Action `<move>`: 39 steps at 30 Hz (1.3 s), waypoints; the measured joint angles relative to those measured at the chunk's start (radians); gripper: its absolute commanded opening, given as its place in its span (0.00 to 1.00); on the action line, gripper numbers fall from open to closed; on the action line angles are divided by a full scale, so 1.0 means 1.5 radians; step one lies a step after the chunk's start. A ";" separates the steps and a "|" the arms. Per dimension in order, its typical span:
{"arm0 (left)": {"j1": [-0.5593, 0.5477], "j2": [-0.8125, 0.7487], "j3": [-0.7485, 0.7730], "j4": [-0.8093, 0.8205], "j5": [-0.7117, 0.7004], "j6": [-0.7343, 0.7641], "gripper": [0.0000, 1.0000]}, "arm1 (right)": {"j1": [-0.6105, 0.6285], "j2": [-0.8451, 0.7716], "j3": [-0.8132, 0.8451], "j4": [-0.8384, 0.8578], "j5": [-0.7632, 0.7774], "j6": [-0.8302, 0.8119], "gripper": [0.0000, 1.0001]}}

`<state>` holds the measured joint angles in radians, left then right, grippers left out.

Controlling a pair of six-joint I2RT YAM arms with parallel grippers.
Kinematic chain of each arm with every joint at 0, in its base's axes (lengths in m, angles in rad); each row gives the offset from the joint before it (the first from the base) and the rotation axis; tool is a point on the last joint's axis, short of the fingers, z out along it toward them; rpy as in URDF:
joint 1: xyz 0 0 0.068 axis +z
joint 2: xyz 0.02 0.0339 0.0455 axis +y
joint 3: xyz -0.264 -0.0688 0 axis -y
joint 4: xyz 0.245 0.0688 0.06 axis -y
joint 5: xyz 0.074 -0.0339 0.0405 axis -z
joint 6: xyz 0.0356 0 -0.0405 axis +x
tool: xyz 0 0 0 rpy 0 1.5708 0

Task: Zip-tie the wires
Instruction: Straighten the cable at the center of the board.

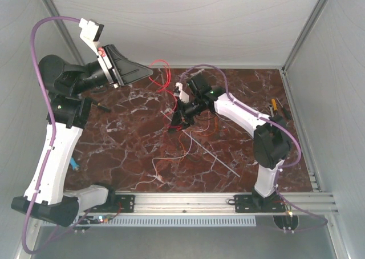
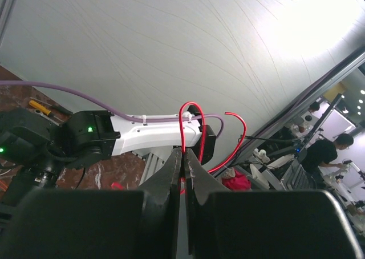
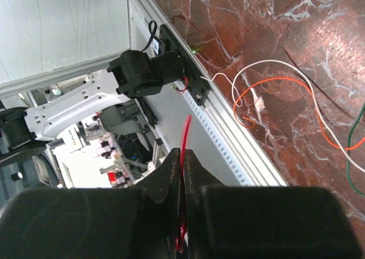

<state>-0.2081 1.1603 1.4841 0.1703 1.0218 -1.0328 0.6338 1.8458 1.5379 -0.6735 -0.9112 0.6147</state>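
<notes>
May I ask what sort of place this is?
Probably a robotics lab cell: white panels and aluminium framing enclose a marbled table, the left arm and right arm are bolted at its edge, a person stands beyond.

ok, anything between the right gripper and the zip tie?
Nothing solid. The zip tie lies on the table near the right gripper, with only loose wires strewn around it. But that gripper, like the left gripper, is shut on a red wire.
</notes>
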 measured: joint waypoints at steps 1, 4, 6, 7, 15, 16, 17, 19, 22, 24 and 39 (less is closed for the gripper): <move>-0.001 0.000 0.000 0.001 0.001 0.000 0.00 | 0.000 0.000 0.000 -0.002 0.000 -0.003 0.00; -0.003 0.000 0.000 0.001 0.003 0.000 0.00 | 0.000 0.000 0.004 -0.008 0.002 -0.006 0.00; -0.003 0.000 0.000 0.001 0.002 0.000 0.00 | 0.000 0.003 0.014 -0.010 0.006 -0.006 0.00; -0.003 0.000 0.000 0.001 0.003 0.000 0.00 | 0.000 0.004 0.021 -0.011 0.008 -0.005 0.00; -0.006 -0.002 -0.002 0.006 0.011 -0.007 0.00 | -0.005 0.006 0.048 -0.007 0.060 0.003 0.00; -0.006 -0.003 -0.002 0.006 0.015 -0.009 0.00 | -0.008 0.006 0.047 -0.007 0.075 0.007 0.00; -0.006 -0.005 -0.002 0.006 0.018 -0.010 0.00 | -0.013 0.006 0.046 -0.005 0.091 0.013 0.00; -0.007 -0.010 -0.002 0.004 0.021 -0.010 0.00 | -0.035 0.004 0.043 0.004 0.128 0.027 0.00; -0.007 -0.023 -0.002 -0.010 0.022 -0.004 0.00 | -0.094 -0.009 0.035 0.010 0.191 0.043 0.00; -0.007 -0.037 -0.002 -0.035 0.020 0.012 0.00 | -0.149 -0.028 0.033 0.011 0.233 0.048 0.00; -0.007 -0.145 -0.003 -0.487 -0.240 0.233 0.00 | -0.443 -0.114 0.046 -0.006 0.386 0.021 0.00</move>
<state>-0.2188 0.9421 1.4799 -0.5598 0.6617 -0.6838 -0.0299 1.6745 1.6073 -0.6823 -0.3328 0.6468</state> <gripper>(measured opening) 0.006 0.004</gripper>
